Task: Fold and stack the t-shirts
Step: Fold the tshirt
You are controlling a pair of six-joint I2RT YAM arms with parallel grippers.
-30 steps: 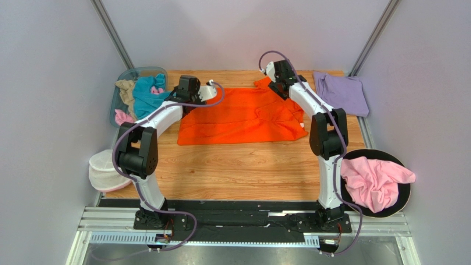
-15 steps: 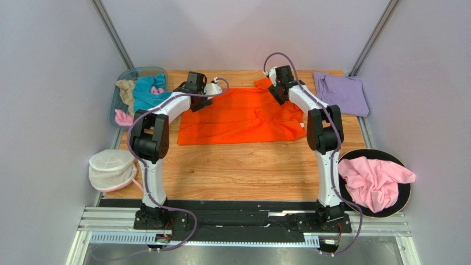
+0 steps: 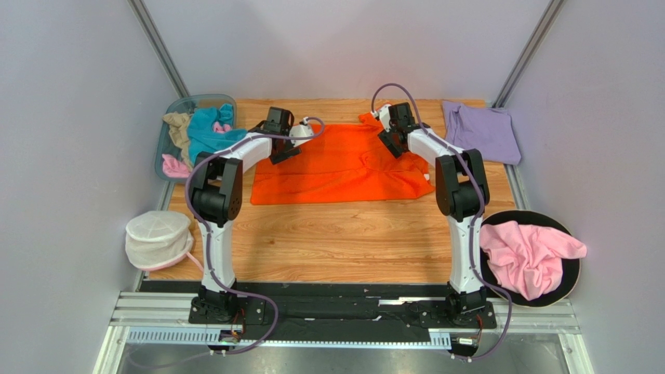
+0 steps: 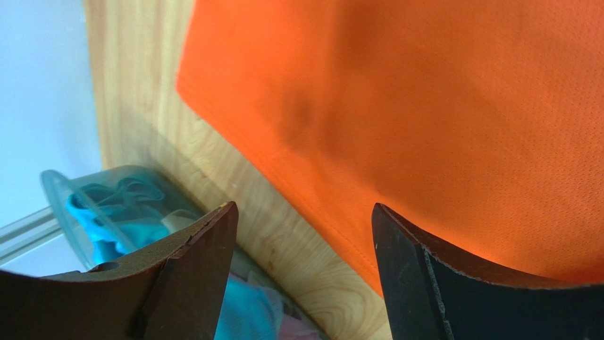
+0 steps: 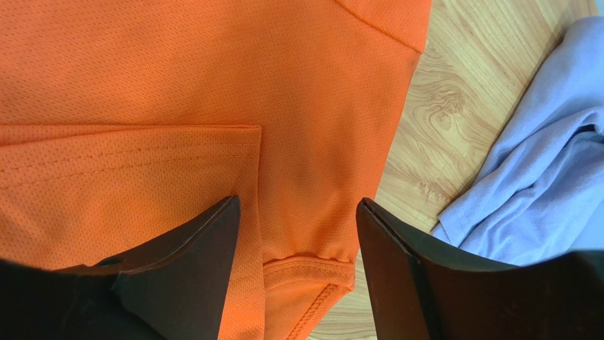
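While the right hand (image 3: 389, 142) has come down over the far right sleeve of the orange t-shirt (image 3: 336, 167), the left hand (image 3: 282, 149) has also come down over the shirt's far left corner and spread its jaws wider. Both hands now hover wide and empty just above the cloth, the left straddling the shirt's edge, the right over the sleeve hem. I judge this sets up a two-handed pinch of the far edge for a fold that is not yet made. The orange t-shirt lies spread in the far middle of the worktop (image 3: 336, 241). Counting: one orange t-shirt; one lavender t-shirt (image 3: 484, 132) at the far right; one pink t-shirt (image 3: 531, 257) bundled on one black round tray (image 3: 574, 273); one clear bin (image 3: 165, 152) holding teal, tan and pink cloth; one white mesh pouch (image 3: 158, 238) at the left edge.
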